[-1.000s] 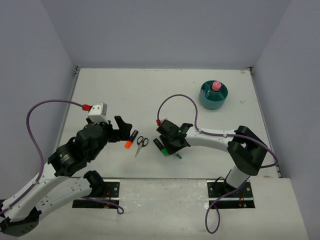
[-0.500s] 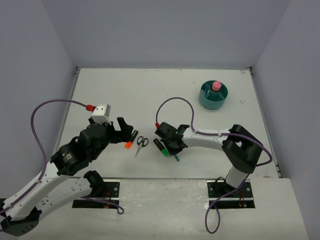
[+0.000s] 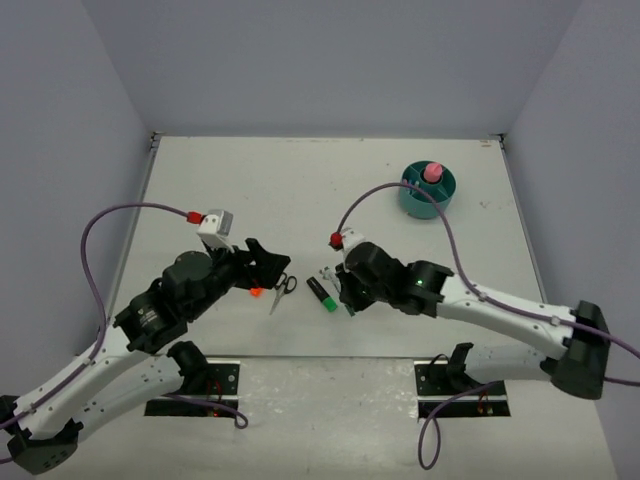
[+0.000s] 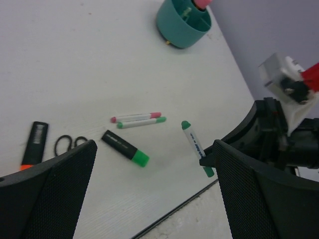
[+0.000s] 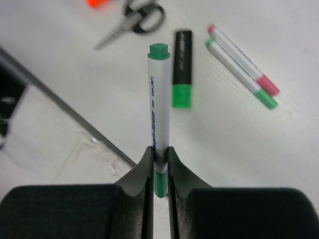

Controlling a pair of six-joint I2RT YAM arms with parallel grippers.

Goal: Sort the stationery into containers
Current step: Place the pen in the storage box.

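Since a second ago the right arm has risen over the bench [image 3: 300, 180], and the left arm has pushed right toward the scissors [image 3: 283, 287].

The right end effector [image 5: 159, 152] is pinched shut on a green-capped pen [image 5: 158, 99]. It grips the pen near its cap, so the pen sticks straight out from the jaws with its back end leading. In the left wrist view the same pen lies slanted, cap toward the near side, right of the green highlighter [image 4: 124, 148]. It is held clear of the bench. From overhead the pen is almost lost under the arm.

The left end effector [image 4: 155, 143] is spread wide and holds nothing. Overhead, it covers most of the orange highlighter [image 4: 34, 144]. Its own camera shows that marker's black body lying roughly near-to-far, its orange end cut off by a finger.

Two thin pens [image 4: 137, 119], one pink-tipped and one green-tipped, lie side by side just beyond the green highlighter.

The teal organizer [image 3: 412, 200] sits far right, well apart, with a pink-capped glue stick [image 3: 432, 172] upright in its centre. Its other contents are too small to make out.
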